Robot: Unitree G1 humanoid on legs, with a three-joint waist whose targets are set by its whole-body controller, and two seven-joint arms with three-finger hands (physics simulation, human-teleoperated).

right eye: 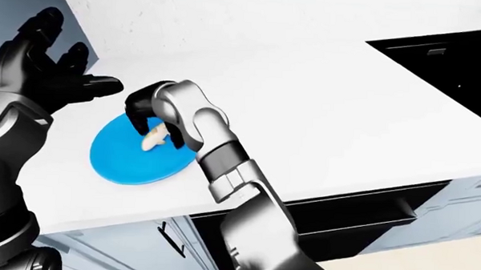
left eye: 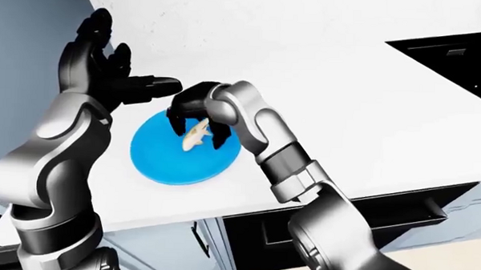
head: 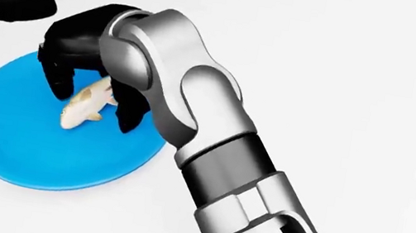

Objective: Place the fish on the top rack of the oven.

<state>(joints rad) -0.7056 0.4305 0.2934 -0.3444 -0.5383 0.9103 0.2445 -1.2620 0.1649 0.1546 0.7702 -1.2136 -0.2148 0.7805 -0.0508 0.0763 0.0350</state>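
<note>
A small pale fish (head: 79, 110) lies on a round blue plate (head: 27, 150) near the left end of a white counter (left eye: 346, 102). My right hand (head: 92, 104) reaches over the plate from the right and hangs palm down over the fish's upper end. Its black fingers (head: 129, 113) curl down on either side of the fish without closing round it. The fish rests on the plate. My left hand (left eye: 131, 62) is open and empty, held up above the plate's upper left edge.
A black recessed appliance (left eye: 460, 58) is set into the counter at the top right. Under the counter's near edge are a dark appliance front with a handle (left eye: 382, 215) and a pale cabinet door (left eye: 165, 240). The counter's left edge runs close to the plate.
</note>
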